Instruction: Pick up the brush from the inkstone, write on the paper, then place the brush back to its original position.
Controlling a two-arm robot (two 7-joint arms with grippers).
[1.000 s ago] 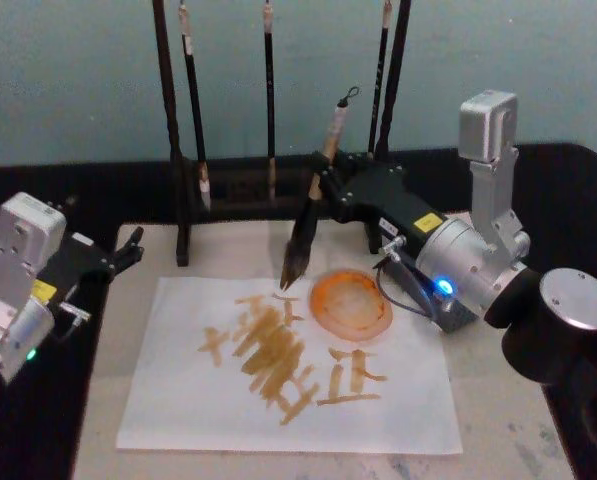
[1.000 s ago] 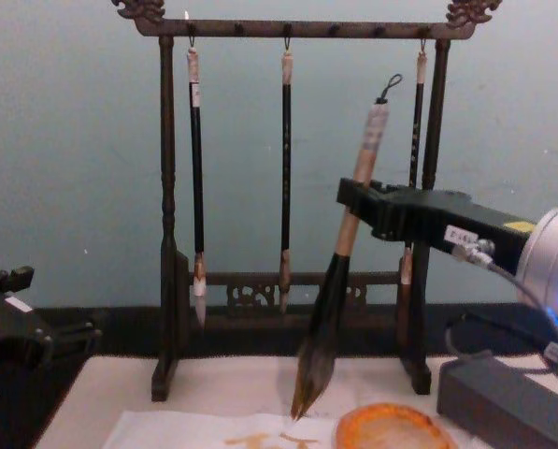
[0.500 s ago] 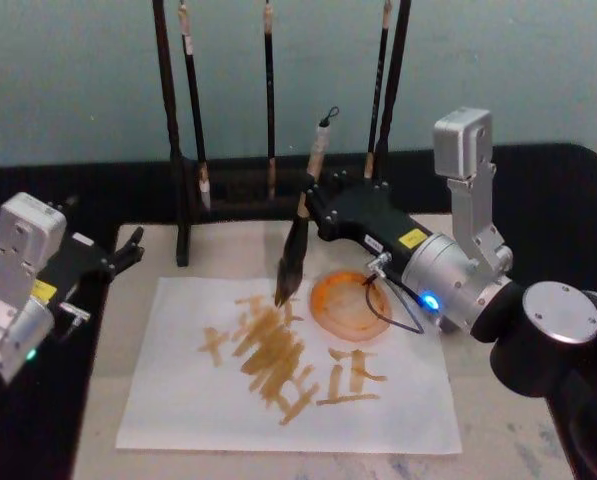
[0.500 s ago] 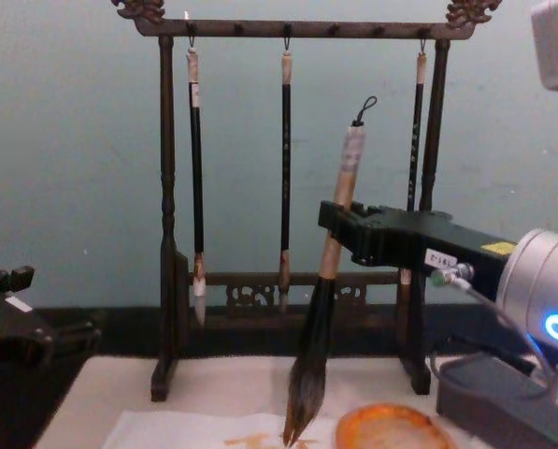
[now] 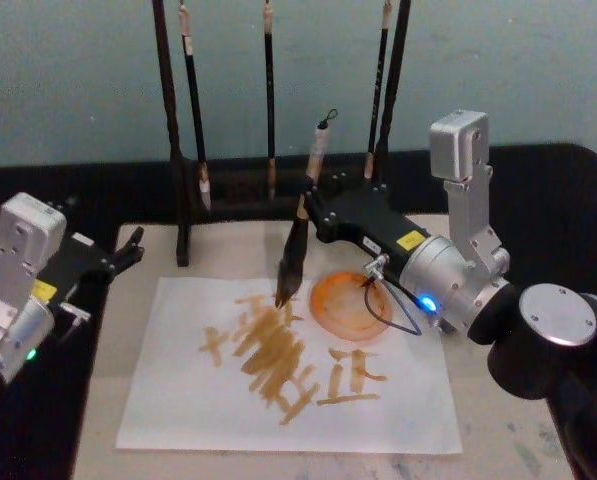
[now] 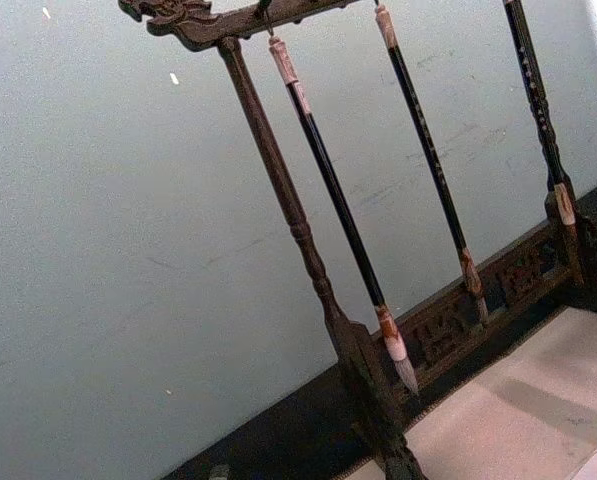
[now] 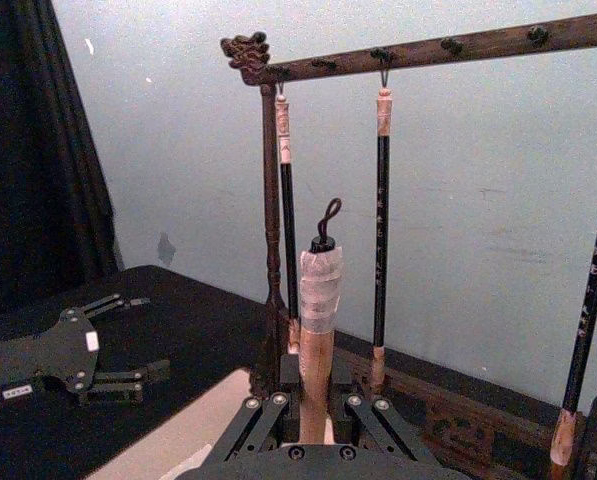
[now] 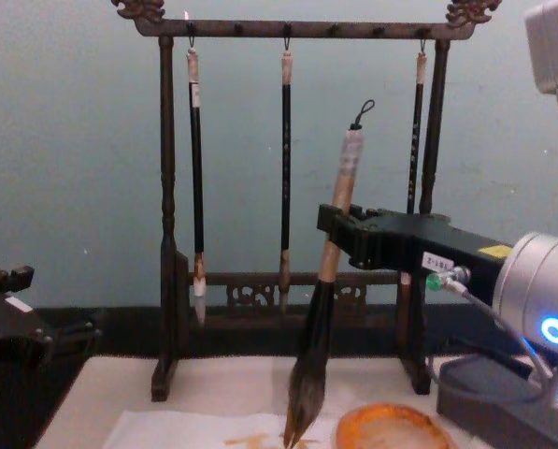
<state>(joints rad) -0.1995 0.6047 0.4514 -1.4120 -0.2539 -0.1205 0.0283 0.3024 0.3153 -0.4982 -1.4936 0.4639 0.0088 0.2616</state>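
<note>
My right gripper (image 5: 311, 205) is shut on the brush (image 5: 294, 255) at its shaft, reaching in from the right above the mat. The brush hangs nearly upright, tuft down and leaning slightly. Its tip is at the far part of the paper (image 5: 178, 390), by the top of the orange-yellow strokes; I cannot tell whether it touches. In the chest view the brush (image 8: 307, 374) drops from the right gripper (image 8: 333, 229) toward the paper (image 8: 166, 432). The inkstone (image 8: 493, 398) lies low at the right, under the right arm. My left gripper (image 5: 128, 250) rests open at the mat's left edge.
A dark wooden rack (image 8: 166, 234) with three thin hanging brushes (image 8: 286, 150) stands close behind the held brush. A round orange dish (image 5: 348, 305) sits on the paper just right of the brush tip. The beige mat (image 5: 498, 420) lies on a black table cover.
The right gripper has moved left and down with the brush. The brush now stands more upright, and its tip has come down to the strokes at the paper's far part. The left arm has not moved.
</note>
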